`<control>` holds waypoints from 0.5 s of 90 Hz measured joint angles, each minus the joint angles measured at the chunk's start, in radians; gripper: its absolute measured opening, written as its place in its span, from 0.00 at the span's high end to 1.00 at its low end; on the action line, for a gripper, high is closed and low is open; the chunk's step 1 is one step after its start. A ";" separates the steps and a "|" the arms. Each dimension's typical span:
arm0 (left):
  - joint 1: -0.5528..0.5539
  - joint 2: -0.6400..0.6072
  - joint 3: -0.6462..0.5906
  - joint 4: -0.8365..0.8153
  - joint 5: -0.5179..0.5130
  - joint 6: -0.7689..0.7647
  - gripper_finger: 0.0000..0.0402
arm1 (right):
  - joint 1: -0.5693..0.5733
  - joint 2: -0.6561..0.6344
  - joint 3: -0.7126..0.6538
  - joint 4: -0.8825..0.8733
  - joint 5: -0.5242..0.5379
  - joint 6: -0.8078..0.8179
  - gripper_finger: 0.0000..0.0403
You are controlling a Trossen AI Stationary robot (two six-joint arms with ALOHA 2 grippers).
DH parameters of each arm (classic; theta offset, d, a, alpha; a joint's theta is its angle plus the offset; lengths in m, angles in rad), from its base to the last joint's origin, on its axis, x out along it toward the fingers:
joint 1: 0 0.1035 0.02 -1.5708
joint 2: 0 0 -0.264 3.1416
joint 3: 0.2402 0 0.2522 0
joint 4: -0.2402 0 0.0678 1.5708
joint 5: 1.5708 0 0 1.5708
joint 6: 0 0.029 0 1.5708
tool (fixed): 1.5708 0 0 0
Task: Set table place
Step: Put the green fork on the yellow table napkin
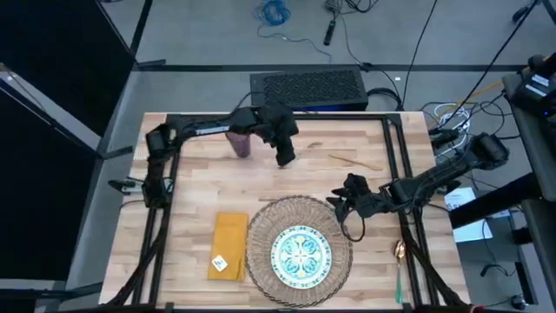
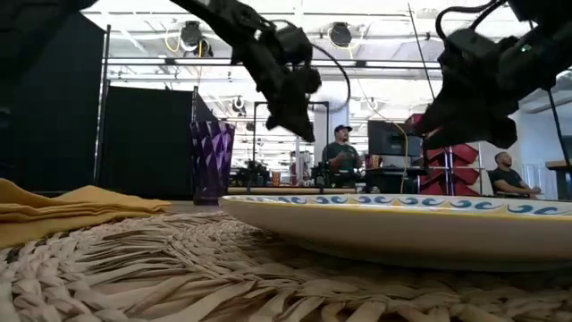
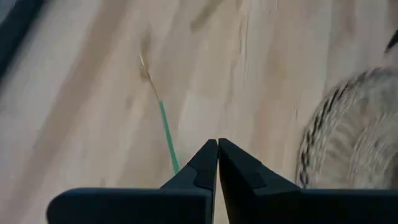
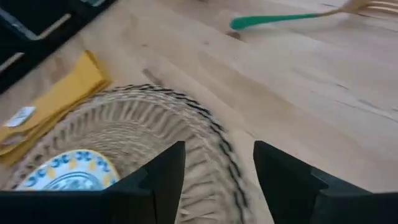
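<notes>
A round woven mat (image 1: 261, 228) lies near the table's front edge with a blue-green patterned plate (image 1: 301, 253) on it. Left of the mat, a folded yellow napkin (image 1: 228, 245) lies flat. A purple tumbler (image 1: 241, 143) stands upright at the far middle. My left gripper (image 1: 285, 159) hovers just right of the tumbler, shut and holding nothing (image 3: 217, 144). My right gripper (image 1: 340, 207) stands open over the mat's far right rim (image 4: 219, 149). A teal-handled gold utensil (image 1: 354, 162) lies on the wood between the two grippers. A teal-handled spoon (image 1: 399, 265) lies right of the mat.
A black vented box (image 1: 307, 87) sits behind the table's far edge. Black frame rails (image 1: 395, 148) run along the table's sides. Cables and gear (image 1: 447, 117) crowd the right side. People show in the room beyond (image 2: 341, 152). Bare wood (image 1: 200, 187) lies between the tumbler and the napkin.
</notes>
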 joint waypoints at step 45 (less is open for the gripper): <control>0.014 0.070 0.002 0.019 0.027 -0.011 0.77 | -0.116 -0.022 0.112 -0.002 -0.055 -0.249 0.47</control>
